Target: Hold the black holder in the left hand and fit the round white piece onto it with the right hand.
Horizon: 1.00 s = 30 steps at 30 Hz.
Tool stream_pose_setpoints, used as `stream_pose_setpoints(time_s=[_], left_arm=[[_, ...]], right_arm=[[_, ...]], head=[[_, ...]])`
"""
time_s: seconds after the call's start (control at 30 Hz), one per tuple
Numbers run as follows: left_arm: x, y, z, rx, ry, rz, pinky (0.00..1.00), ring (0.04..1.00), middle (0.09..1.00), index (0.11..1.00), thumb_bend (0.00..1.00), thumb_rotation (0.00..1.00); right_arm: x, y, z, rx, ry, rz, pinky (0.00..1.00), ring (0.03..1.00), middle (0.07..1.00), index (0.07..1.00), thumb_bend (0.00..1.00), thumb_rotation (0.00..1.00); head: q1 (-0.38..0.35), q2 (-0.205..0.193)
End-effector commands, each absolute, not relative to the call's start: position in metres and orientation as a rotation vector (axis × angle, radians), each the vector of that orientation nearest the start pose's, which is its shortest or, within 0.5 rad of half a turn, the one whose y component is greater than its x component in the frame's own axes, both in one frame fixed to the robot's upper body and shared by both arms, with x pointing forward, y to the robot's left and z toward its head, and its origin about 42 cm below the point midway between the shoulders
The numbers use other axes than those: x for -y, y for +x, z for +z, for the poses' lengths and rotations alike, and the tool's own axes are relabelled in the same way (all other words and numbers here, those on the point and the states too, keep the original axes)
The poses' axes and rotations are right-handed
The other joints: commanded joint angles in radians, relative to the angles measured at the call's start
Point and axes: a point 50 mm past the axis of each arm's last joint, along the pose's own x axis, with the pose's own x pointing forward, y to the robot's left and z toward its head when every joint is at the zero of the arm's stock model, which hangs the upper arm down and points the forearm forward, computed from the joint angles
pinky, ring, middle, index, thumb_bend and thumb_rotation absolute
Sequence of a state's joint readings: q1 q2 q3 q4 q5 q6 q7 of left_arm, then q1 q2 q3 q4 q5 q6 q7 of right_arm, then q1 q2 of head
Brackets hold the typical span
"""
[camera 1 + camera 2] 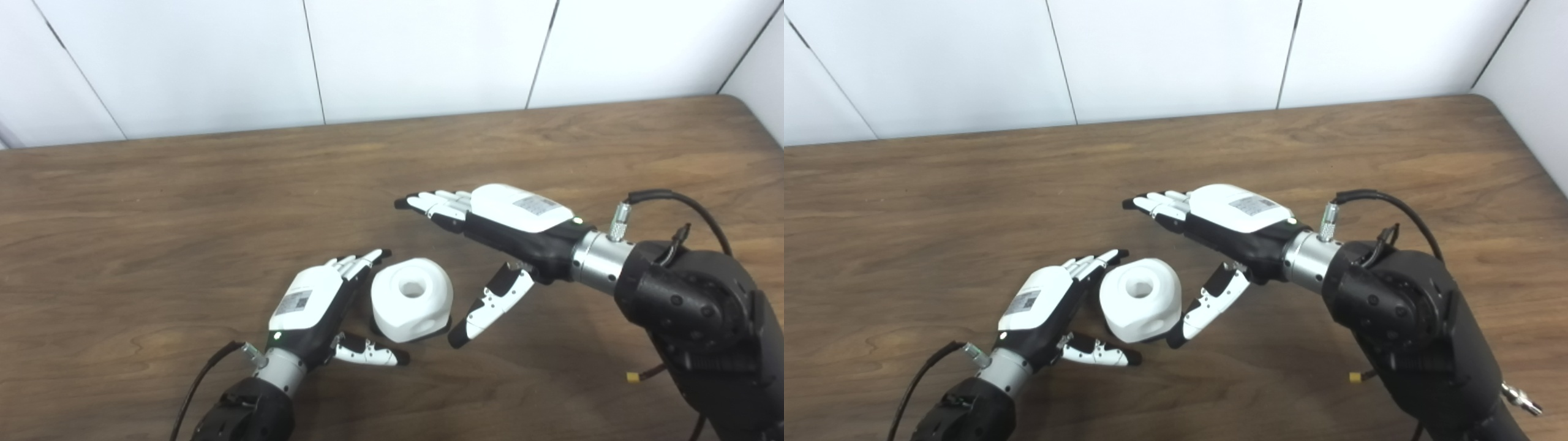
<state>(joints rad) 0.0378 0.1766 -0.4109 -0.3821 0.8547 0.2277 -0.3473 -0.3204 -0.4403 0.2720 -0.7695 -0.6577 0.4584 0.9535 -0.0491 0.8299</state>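
The round white piece (411, 298) with a hole in its top sits on the wooden table (184, 202), with only a thin dark edge of the black holder (446, 325) showing beneath it. My left hand (318, 306) lies open just to its left, fingers stretched along its side and thumb in front of it, not gripping. My right hand (496, 226) hovers open to the right and behind, fingers flat and pointing left, thumb hanging down beside the piece without touching it.
The table's far edge meets a white panelled wall (392, 55). A black cable (686, 205) loops off the right wrist and another trails from the left forearm (202, 380).
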Motion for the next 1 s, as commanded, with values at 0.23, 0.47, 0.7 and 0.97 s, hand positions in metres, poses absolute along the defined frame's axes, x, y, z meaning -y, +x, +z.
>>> stream_pose_setpoints(time_s=[0.23,0.47,0.7,0.97], left_arm=[[-0.158,0.232,0.134,-0.073,0.977,-0.556,0.92,0.94,0.932,0.988,1.0,0.28],[-0.167,0.238,0.152,-0.101,0.975,-0.563,0.92,0.954,0.95,0.988,1.0,0.29],[-0.191,0.241,0.183,-0.125,0.976,-0.558,0.89,0.979,0.977,0.997,1.0,0.27],[-0.219,0.24,0.212,-0.078,0.971,-0.591,0.98,1.0,1.0,1.0,1.0,0.31]], right_arm=[[0.201,0.269,0.307,0.274,-1.172,0.697,1.0,1.0,1.0,0.996,1.0,0.48],[0.204,0.271,0.308,0.264,-1.178,0.696,1.0,1.0,1.0,0.997,1.0,0.47],[0.215,0.273,0.308,0.215,-1.165,0.694,1.0,1.0,1.0,0.997,1.0,0.48],[0.225,0.276,0.307,0.15,-1.151,0.705,1.0,1.0,1.0,1.0,1.0,0.48]], head=[[0.005,-0.001],[0.005,-0.001],[0.02,-0.008],[0.029,-0.016]])
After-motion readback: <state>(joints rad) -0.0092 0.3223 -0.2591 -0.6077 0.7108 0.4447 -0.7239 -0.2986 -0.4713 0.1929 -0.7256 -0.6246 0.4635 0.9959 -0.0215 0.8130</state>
